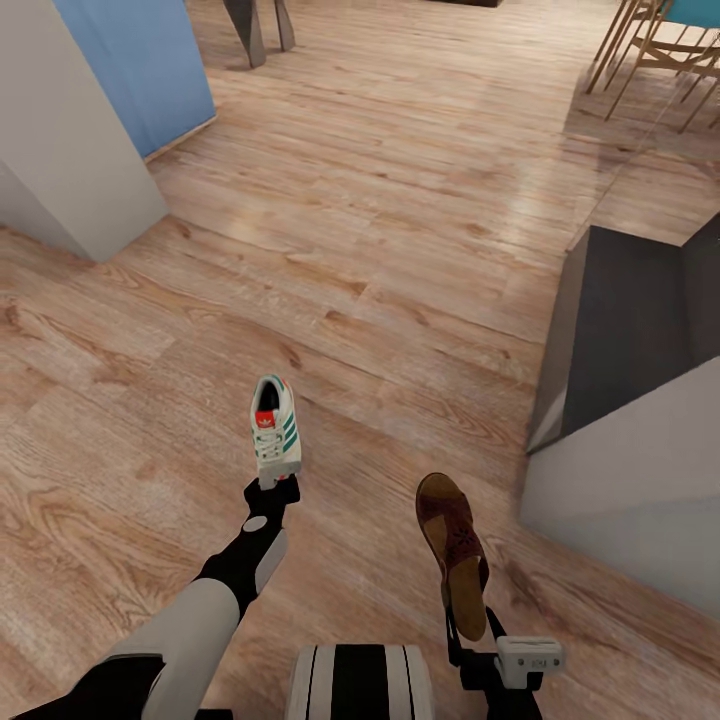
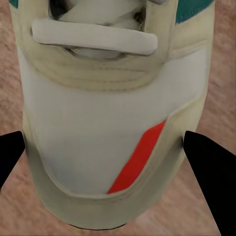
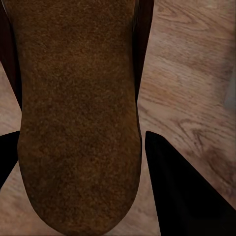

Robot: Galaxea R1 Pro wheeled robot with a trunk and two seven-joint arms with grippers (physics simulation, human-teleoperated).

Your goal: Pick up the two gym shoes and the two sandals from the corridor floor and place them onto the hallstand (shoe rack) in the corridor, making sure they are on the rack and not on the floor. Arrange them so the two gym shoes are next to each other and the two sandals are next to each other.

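- Left gripper (image 1: 277, 487) grasps one gym shoe (image 1: 274, 428)
- Right gripper (image 1: 468, 640) grasps one sandal (image 1: 455, 550)
- Both are lifted off the corridor floor (image 1: 380, 250); racking them is apparently left

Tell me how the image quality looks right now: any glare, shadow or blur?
Head view: a pale sheen on the corridor floor at upper right; gym shoe and sandal sharp. Left wrist view: shoe close and slightly soft. Right wrist view: sandal footbed grainy, gripper fingers plain black shapes.
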